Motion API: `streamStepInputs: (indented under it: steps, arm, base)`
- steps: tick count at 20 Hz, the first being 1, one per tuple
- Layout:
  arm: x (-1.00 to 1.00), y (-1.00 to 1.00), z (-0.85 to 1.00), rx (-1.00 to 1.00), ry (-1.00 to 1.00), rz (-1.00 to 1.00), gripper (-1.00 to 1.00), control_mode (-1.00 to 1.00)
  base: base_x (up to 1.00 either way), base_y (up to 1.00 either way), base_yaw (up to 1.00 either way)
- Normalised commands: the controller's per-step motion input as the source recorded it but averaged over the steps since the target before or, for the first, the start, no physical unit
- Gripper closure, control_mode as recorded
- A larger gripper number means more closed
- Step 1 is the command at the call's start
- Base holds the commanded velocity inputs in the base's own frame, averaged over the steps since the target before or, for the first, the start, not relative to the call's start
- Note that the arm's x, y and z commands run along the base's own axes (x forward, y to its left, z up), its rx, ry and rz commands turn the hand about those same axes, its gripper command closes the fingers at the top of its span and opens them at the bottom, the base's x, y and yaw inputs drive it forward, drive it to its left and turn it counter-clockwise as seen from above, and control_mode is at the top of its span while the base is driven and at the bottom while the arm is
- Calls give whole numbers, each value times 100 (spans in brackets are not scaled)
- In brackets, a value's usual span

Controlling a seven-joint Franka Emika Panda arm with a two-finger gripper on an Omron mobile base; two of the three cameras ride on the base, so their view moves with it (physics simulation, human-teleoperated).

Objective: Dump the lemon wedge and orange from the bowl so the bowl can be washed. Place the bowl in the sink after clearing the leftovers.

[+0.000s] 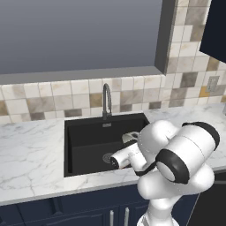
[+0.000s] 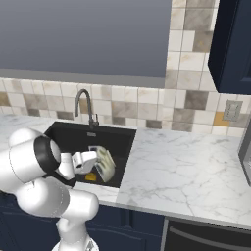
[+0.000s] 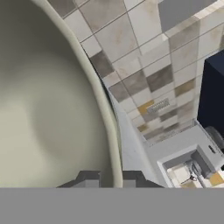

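One off-white ceramic bowl (image 2: 106,164) hangs tilted over the black sink (image 2: 78,138), lower left, my jaws (image 3: 110,178) clamped on its rim.

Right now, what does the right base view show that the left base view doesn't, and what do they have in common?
Right base view: the lemon wedge lying in the sink under the bowl, which the pincer holds tipped on its side. Left base view: the sink's round drain, with the arm covering most of the bowl. Shared: the black sink, the curved faucet, the marble counter and the tiled wall.
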Motion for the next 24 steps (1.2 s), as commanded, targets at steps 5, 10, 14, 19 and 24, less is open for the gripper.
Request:
streamStepInputs:
  steps: [5, 10, 14, 19, 24]
  arm:
    - [0, 0, 5, -2, -1, 0, 100, -100]
    - [-5, 0, 10, 0, -7, 0, 100, -100]
    - [0, 0, 29, 16, -5, 0, 100, -100]
    - [0, -1, 38, 28, 0, 0, 100, -100]
    - [-1, -3, 48, 37, 0, 0, 100, -100]
  base:
    - [0, 0, 0]
    - [0, 0, 0]
    - [0, 0, 0]
    - [0, 0, 0]
    - [0, 0, 0]
